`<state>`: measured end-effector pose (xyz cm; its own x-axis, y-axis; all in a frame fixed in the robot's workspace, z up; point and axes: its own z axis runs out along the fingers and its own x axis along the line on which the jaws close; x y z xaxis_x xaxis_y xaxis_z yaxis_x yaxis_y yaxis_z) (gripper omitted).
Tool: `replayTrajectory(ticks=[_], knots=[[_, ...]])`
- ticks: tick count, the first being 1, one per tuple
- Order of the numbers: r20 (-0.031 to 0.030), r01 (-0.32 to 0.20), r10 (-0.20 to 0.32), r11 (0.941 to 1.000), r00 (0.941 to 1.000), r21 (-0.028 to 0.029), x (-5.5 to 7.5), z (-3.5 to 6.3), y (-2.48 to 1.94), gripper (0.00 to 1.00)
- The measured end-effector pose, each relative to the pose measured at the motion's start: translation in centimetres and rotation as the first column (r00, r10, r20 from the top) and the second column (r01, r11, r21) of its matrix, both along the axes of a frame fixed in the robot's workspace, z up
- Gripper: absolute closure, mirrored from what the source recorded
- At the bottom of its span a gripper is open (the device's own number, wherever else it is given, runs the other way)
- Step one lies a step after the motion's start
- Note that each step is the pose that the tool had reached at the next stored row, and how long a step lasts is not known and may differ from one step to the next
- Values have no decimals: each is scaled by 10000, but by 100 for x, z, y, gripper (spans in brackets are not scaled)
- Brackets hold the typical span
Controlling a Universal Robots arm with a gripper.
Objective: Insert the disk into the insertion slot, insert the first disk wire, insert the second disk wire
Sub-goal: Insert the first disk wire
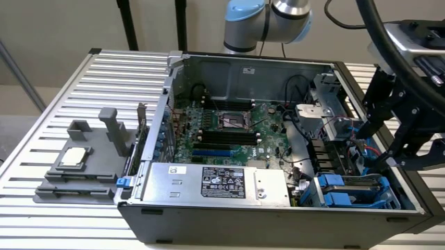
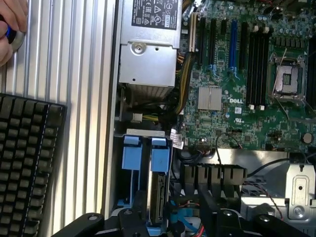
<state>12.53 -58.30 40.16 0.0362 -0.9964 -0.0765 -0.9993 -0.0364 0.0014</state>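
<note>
The disk (image 2: 158, 197) lay edge-on in the insertion slot (image 2: 160, 148), one of two blue-tabbed bays of the grey drive cage (image 1: 381, 183) at the near corner of the open computer case (image 1: 278, 229), on the exterior view's right. By that showing the first step looked done; the neighbouring bay carried a blue frame (image 2: 132, 157) with no drive that could be made out.

The pincer (image 1: 395, 156) hung over the far end of the cage, where a red wire (image 1: 367, 150) and blue leads bunched close beside the disk. It was spread open, and nothing could be seen in its hold. Whether either disk wire was plugged in was hidden by the black pincer body, so I would judge both wire steps as open.

On the green board (image 2: 237, 113) the word DELL (image 2: 232, 100) read clearly in white. The silver power-supply box (image 1: 215, 182) bore a black-and-white label whose print was too small to read.

The case stood on a slatted metal table (image 1: 62, 219). A black keyboard (image 2: 24, 168) lay on it, and a person's hand (image 2: 10, 24) rested near it.
</note>
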Motion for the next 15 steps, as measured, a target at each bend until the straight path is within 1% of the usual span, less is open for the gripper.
replayTrajectory(ticks=[2,4,9,11,15], knots=[[-20,-15,15,10000,10000,-5,71,-18,1,45],[-44,-24,24,10000,10000,-23,141,-42,0,45],[-54,-43,43,10000,10000,-53,304,-130,12,45],[-54,-52,52,10000,10000,-83,342,-166,23,45],[-54,-71,70,9998,10000,-168,351,-238,42,45]])
